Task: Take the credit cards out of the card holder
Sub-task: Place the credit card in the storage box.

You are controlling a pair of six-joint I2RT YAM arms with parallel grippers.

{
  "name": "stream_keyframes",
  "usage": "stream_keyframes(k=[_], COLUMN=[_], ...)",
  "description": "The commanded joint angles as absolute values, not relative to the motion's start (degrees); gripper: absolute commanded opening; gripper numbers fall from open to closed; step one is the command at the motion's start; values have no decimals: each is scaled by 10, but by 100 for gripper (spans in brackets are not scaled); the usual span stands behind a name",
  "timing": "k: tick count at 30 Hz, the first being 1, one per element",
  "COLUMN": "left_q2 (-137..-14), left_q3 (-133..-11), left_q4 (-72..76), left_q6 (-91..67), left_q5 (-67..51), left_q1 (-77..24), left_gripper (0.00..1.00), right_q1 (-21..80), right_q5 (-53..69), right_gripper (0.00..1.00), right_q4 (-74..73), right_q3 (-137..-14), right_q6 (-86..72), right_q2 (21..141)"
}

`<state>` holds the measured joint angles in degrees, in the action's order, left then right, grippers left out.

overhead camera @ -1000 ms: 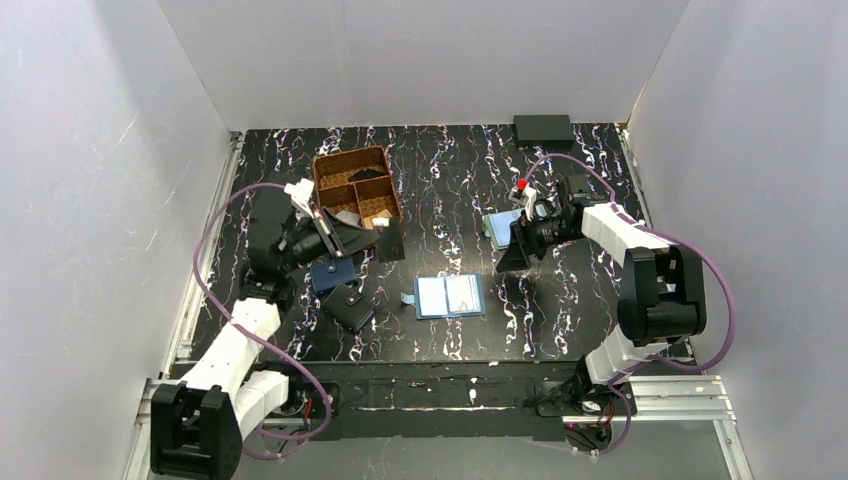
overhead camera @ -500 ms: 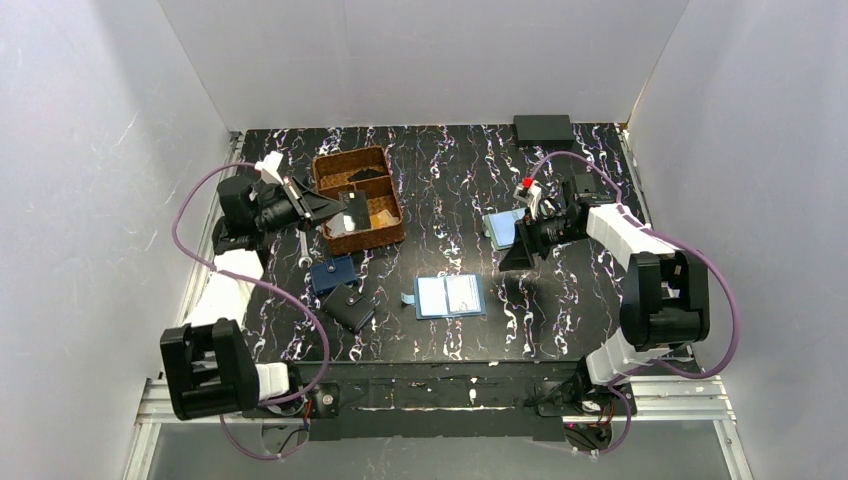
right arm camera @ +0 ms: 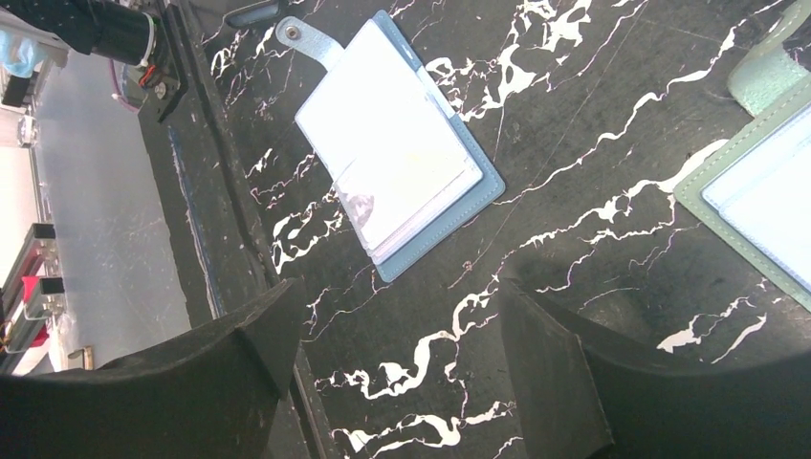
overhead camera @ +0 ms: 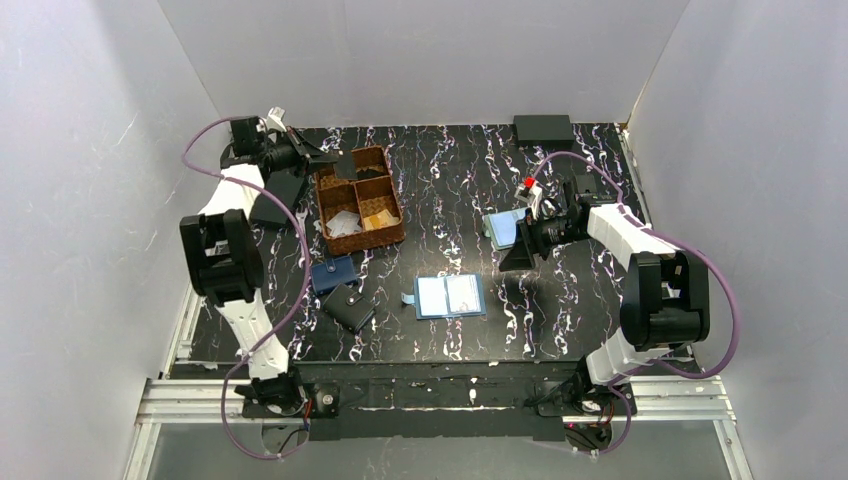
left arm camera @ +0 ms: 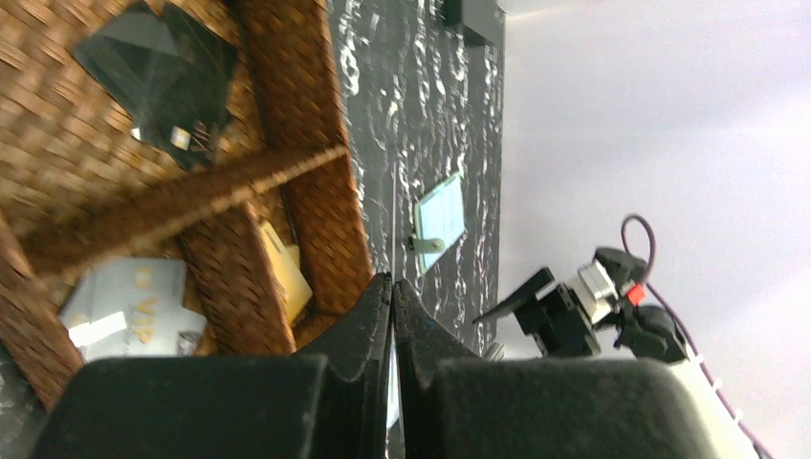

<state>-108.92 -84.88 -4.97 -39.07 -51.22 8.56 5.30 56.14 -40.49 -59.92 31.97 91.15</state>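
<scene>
The steel-blue bifold card holder (overhead camera: 449, 296) lies open on the black marbled counter (overhead camera: 450, 180). The whitish plastic credit cards (right arm camera: 383, 143) are apparently still in its pockets. They look light, stiff and slick, best pinched at an exposed edge. The right claw (right arm camera: 397, 296) hovers nearby, spread and empty. The left claw (left arm camera: 392, 284) is pressed together over the brown wicker basket (left arm camera: 325, 210), holding a thin dark card.
</scene>
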Motion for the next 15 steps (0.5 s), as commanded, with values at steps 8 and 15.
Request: stream_keyframes(k=[8, 15], left_q2=[-1244, -1274], left_q3=[-1045, -1067], left_q4=[-116, -115], left_q6=[-397, -399], left_q5=[-478, -475], left_q1=[89, 78], left_gripper=[0, 0], right_q1=[50, 50], right_q5=[582, 582], right_gripper=[82, 82], right_q4=[-413, -416], right_q3=[-619, -621], right_q6=[334, 336], right_q2=[907, 916])
